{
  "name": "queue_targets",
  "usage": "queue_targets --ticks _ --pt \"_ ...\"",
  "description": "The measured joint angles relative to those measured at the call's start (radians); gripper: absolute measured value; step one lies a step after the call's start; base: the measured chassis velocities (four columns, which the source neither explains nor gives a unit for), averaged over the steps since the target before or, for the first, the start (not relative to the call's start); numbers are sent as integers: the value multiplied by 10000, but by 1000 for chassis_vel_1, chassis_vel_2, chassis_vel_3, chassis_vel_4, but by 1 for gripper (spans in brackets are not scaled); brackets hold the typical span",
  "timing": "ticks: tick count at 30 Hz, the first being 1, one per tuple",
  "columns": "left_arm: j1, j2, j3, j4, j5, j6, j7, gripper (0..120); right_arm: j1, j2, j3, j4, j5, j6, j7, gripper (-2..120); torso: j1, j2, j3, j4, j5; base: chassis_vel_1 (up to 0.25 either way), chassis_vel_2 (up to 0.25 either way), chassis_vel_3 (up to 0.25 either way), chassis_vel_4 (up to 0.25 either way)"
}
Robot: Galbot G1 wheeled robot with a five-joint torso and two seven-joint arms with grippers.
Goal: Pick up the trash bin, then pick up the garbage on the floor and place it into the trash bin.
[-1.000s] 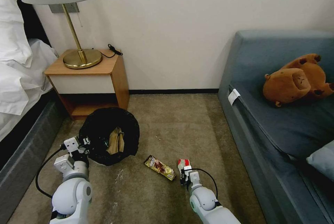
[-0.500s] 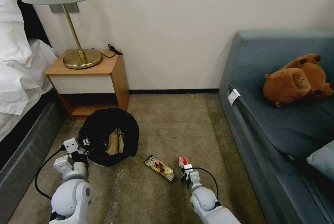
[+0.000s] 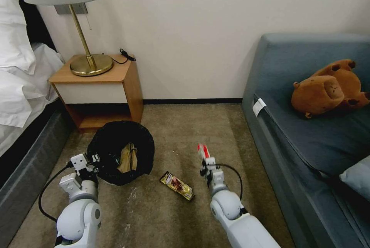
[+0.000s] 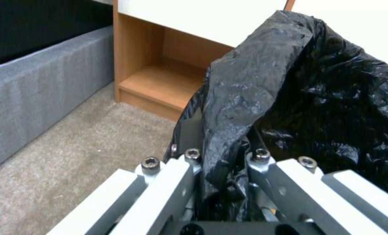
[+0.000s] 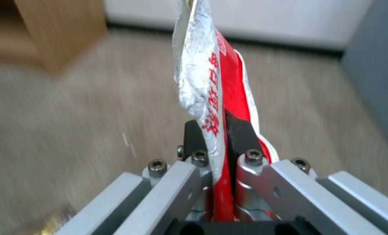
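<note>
Two white robot arms reach forward over a tan carpeted floor [image 3: 216, 132] in a bedroom. On the robot's left, the left end effector [image 3: 93, 162] is closed tight on the near rim of a small round trash bin lined with a crinkled black plastic bag [image 3: 115, 144]; in the left wrist view its two jaws pinch a fold of the black bag [image 4: 255, 91] between them. Inside the bin lies a tan paper wrapper [image 3: 128, 157]. The bin sits just in front of a low wooden nightstand [image 3: 96, 86] that carries a brass lamp with a pale shade [image 3: 83, 28]; a bed with white sheets [image 3: 19, 74] stands at the far left.

On the robot's right, the right end effector [image 3: 203, 159] is raised above the carpet, its jaws clamped on a red-and-white foil packet [image 3: 202, 150]. In the right wrist view the packet [image 5: 211, 85] stands up from between the closed black fingertips [image 5: 242, 133].

Between the two arms, a dark flat snack-bar wrapper with gold ends [image 3: 177, 185] lies on the carpet, near the bin but not touching it. A grey-blue sofa [image 3: 316, 124] lines the right side, with a brown plush toy [image 3: 327, 88] resting on its seat.
</note>
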Motion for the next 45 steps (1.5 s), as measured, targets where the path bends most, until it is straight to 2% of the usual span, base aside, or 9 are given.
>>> queue_targets --ticks 8,15,20,26,31,45 --pt "-41 -13 58 -39 61 32 -37 4 -430 -40 -565 1824 -566 388 97 0 0 0 0 -1 0 0 0 0 0" --pt "-3 -53 121 -44 112 33 -44 4 -286 -41 -1215 2090 -790 1188 -63 0 0 0 0 -1 0 0 0 0 0" --pt "-2 -109 134 -105 129 33 -60 4 694 63 -2149 1370 -860 1967 -218 0 0 0 0 -1 0 0 0 0 0" --pt "-60 -189 210 -184 169 74 -176 4 1822 150 -3139 504 -804 1914 -235 0 0 0 0 0 0 0 0 0 0" --pt "-295 -322 261 -92 267 130 -238 4 2857 606 -4177 -525 -657 2044 -160 0 0 0 1 1 -1 0 0 0 0" --pt "-627 -386 387 246 431 180 -276 4 3882 1794 -4859 -2202 -1053 2682 -120 0 0 0 1 0 -1 0 0 0 0"
